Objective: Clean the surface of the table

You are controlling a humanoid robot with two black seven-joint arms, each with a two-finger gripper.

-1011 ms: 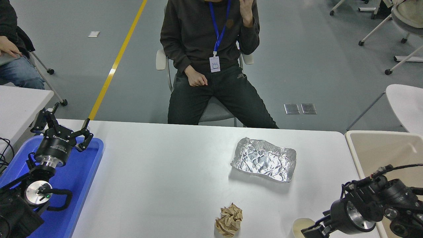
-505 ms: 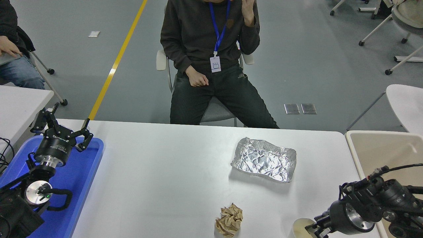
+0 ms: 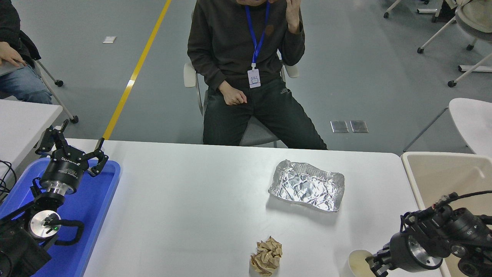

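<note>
1. Clearly, the right black gripper [image 3: 374,265] sits at the near right corner of the wide white matte table surface [image 3: 192,200], gripping a pale paper cup [image 3: 359,263].
2. A crumpled brown paper ball [image 3: 266,256] lies to its left; the creased silver foil tray [image 3: 306,185], long axis across the table, lies farther away.
3. Parked over a blue plastic tray [image 3: 96,207], the left black gripper [image 3: 73,148] is spread wide; lettering on its body is too small to read.

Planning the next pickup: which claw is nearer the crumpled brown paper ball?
Right. The right claw sits off the crumpled brown paper ball's right side; the left claw is parked over the blue plastic tray, far left.
</note>
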